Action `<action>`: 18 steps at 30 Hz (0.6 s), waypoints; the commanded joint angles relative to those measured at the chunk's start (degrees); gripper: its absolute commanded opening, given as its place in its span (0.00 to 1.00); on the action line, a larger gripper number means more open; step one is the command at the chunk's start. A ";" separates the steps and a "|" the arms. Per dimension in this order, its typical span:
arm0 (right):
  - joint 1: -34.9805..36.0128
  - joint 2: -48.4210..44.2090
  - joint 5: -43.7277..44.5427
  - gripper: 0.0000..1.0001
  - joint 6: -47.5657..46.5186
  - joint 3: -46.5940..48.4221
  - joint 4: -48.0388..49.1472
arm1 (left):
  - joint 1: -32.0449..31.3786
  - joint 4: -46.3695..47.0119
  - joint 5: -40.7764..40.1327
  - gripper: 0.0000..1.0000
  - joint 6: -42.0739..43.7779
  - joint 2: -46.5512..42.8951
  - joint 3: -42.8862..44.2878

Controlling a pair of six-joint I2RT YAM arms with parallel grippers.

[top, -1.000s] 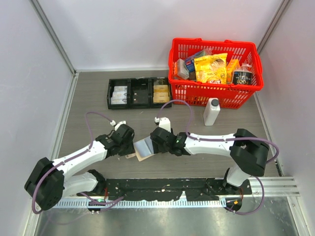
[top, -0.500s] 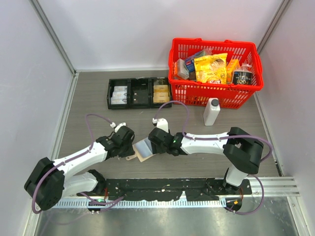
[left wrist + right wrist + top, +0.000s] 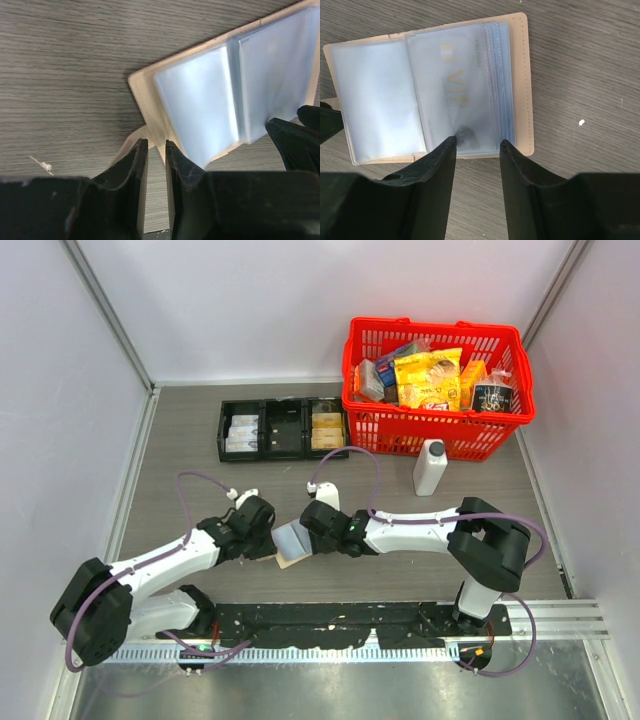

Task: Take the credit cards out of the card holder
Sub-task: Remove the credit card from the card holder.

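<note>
The tan card holder [image 3: 291, 541] lies open on the table between my two grippers, its pale blue-grey plastic sleeves facing up [image 3: 420, 95]. A pale card with gold "VIP" lettering [image 3: 455, 85] shows through the right-hand sleeve; I see no maroon card. My left gripper [image 3: 265, 538] is at the holder's left edge, its jaws nearly closed with the tan snap tab [image 3: 135, 137] at its fingertips [image 3: 156, 145]. My right gripper [image 3: 311, 529] is open, its fingertips [image 3: 477, 141] standing either side of the VIP sleeve's near edge, holding nothing.
A black three-compartment tray [image 3: 283, 429] sits at the back. A red basket [image 3: 437, 430] full of packets is at the back right, with a white bottle [image 3: 430, 467] in front of it. Grey walls close in both sides.
My right gripper has slid a little left over the holder's right half. My left gripper has edged slightly toward the holder's tab. The holder has shifted only slightly.
</note>
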 commanded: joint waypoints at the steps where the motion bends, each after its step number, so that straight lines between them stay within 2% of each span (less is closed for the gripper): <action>1: 0.24 -2.11 -0.94 0.42 -0.28 1.47 3.16 | -0.73 3.28 0.37 0.23 -0.80 0.61 -0.36; 5: 0.33 -3.51 -1.91 0.32 -0.64 0.94 4.48 | -1.26 4.33 0.89 0.22 -1.15 1.41 -0.53; 13: 0.33 -4.66 -4.02 0.25 -0.99 0.06 6.59 | -1.96 6.79 2.39 0.21 -2.38 1.94 -1.15; 15: 0.33 -5.01 -2.97 0.25 -0.99 -0.21 6.51 | -1.96 6.71 2.48 0.22 -2.56 1.59 -1.15; 17: 0.33 -5.19 0.26 0.33 -0.55 -0.12 4.85 | -2.05 5.31 1.78 0.22 -2.47 0.97 -0.71; 18: 0.33 -5.10 1.77 0.40 -0.38 0.14 3.01 | -2.14 3.91 0.90 0.22 -2.29 0.19 -0.36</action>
